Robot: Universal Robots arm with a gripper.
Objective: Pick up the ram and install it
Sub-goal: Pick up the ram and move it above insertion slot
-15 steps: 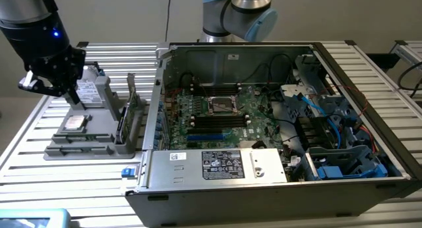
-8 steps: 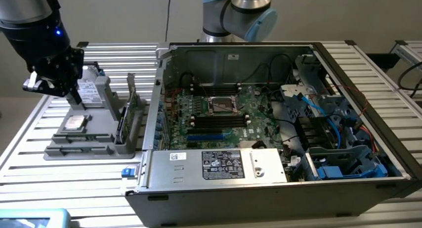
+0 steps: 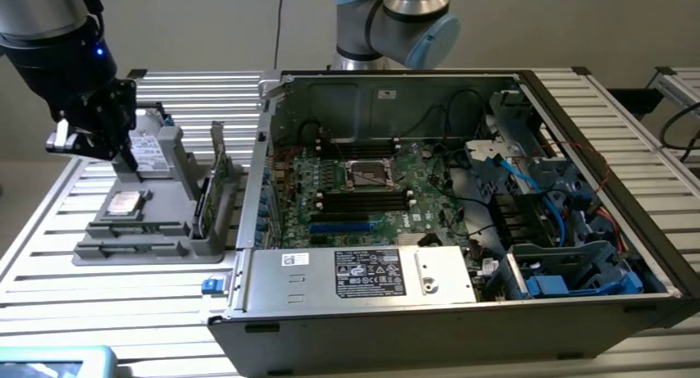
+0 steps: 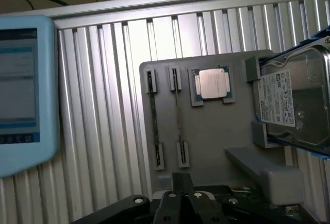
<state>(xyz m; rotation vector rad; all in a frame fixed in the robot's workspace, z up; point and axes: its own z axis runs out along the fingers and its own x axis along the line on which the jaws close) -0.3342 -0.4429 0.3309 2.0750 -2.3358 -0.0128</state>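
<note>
Wrist view first: we look down on a flat grey plastic parts holder [image 4: 216, 131] resting on the ribbed aluminium table [image 4: 103, 105]. Two long narrow slots run side by side in the holder. In one of them a thin dark strip stands on edge, and we take it to be the ram [image 4: 151, 116], the narrow memory stick. Its green face and chips cannot be read from this angle. The neighbouring slot [image 4: 178, 113] carries a paler, thinner line, and we cannot tell whether it holds a stick. Just beside the slots lies a square silver processor chip [image 4: 214, 84], and past it a silver hard drive with a white label [image 4: 291, 100]. Our black two-finger gripper [image 4: 181, 183] hangs above the holder, apart from the ram, fingers pressed together with nothing between them. A light-blue framed screen [image 4: 20, 90] sits on the table near the holder.

Exterior view: the gripper hangs high over the holder at the exterior view's left, well apart from the open dark metal computer case [image 3: 438, 337]. On the green motherboard [image 3: 411, 161] the long black memory slots [image 3: 366, 199] look bare, as far as we can judge. An upright green expansion card with a metal bracket [image 3: 216, 161] stands on the holder's side nearest the case. We judge the task barely begun: the ram is neither gripped nor lifted nor seated, so both picking and installing are left.
</note>
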